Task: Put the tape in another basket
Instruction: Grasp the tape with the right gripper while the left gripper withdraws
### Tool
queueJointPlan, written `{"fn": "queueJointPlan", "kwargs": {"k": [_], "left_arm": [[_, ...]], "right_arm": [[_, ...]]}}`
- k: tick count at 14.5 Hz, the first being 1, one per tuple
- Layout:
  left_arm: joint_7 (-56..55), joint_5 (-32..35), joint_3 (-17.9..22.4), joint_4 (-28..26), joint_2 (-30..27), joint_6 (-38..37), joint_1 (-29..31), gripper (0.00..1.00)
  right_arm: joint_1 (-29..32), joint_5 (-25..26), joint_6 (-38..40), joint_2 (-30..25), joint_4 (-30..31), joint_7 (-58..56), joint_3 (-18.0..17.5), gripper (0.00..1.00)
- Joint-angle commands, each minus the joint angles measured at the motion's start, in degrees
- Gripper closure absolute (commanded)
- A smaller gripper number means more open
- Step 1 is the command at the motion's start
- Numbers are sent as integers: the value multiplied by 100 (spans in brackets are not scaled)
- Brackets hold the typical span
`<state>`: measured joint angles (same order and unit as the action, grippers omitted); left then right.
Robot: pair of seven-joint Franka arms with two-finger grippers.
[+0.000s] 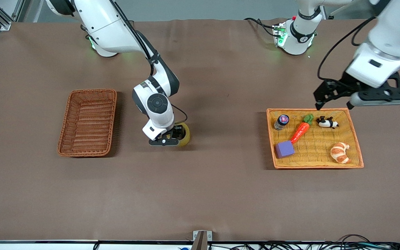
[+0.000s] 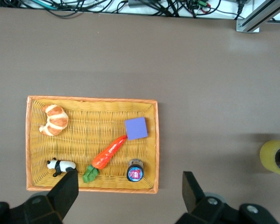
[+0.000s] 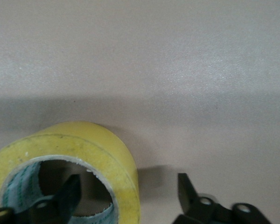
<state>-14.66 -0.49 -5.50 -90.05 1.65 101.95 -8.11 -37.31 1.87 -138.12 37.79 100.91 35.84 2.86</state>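
One tape lies on the table, between the basket and the tray, at about 3 o'clock from the basket. The right gripper is low at it with fingers spread, one finger inside the ring and one outside, not yet clenched. The left gripper waits, released, above the tray's 12 o'clock rim.

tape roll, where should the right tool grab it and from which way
Probably across the ring wall of the tape, from above. It lies flat on the table with its hole facing up, and the right tool is open with one finger in the hole and one outside the wall.
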Motion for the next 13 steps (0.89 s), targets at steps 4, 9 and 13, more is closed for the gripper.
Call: {"fn": "queueJointPlan", "kwargs": {"k": [4,9,13], "left_arm": [[665,-267,146,-969,-648,184,221,1],[895,-329,155,-1041,-640,140,240,0],[807,-250,146,-1015,-552,149,231,0]], "right_arm": [[-22,112,-84,-70,130,431,57,97],[66,103,73,-140,43,564,48,100],[381,95,1100,-1131,33,723,48,100]]}}
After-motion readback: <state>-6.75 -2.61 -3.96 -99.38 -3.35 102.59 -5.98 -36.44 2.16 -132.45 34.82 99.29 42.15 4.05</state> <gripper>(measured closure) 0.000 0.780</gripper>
